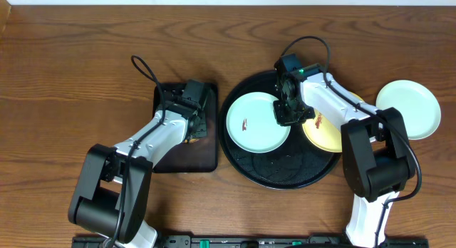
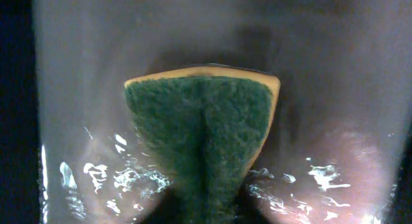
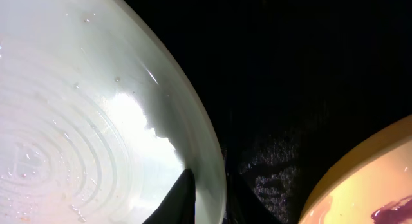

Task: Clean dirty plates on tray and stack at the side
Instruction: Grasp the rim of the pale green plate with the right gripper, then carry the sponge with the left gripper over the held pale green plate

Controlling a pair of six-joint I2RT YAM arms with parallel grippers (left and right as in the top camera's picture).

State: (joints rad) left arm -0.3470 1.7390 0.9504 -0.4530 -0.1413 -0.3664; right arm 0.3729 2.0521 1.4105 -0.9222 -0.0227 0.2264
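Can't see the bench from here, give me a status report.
Left gripper opening around sponge, over small tray. Right gripper astride mint plate rim on round tray, grip unclear. Yellow plate smeared; third plate aside. Nothing blocking.

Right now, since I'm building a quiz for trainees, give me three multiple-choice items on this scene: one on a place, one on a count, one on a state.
1. Where does the off-tray mint plate lie? A left of the round tray; B on the table, right of the round tray; C stacked on another plate.
2. How many plates lie on the round tray? A one; B two; C three.
3. What is the left gripper opening around? A nothing; B a plate; C a sponge.
Answers: 1 B, it rests on bare wood beside the tray. 2 B, the on-tray mint plate and the yellow plate. 3 C, the sponge shows between the fingers in the left wrist view.
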